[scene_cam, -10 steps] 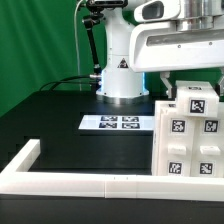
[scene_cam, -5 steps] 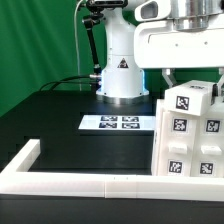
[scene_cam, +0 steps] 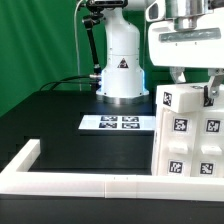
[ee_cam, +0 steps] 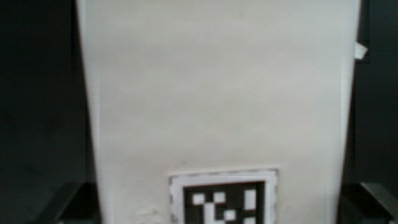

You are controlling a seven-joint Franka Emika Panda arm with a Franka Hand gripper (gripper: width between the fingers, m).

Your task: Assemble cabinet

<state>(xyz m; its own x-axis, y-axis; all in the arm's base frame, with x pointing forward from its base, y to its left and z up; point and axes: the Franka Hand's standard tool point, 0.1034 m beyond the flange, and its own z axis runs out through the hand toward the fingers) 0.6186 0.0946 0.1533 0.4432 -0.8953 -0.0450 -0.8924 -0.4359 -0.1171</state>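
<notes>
The cabinet is a white box of tagged panels at the exterior view's right, just behind the low wall. My gripper hangs directly over it and is shut on a white tagged panel that lies across the cabinet's top. In the wrist view this panel fills the picture, with one tag near the gripper. A dark fingertip shows on each side of the panel. I cannot tell whether the panel rests on the cabinet.
The marker board lies flat on the black table in front of the arm's white base. A long low white wall runs along the front and turns back at the left. A green curtain hangs behind.
The hand has turned in place. The held panel has turned with it and now lies at a different angle over the cabinet's top.
</notes>
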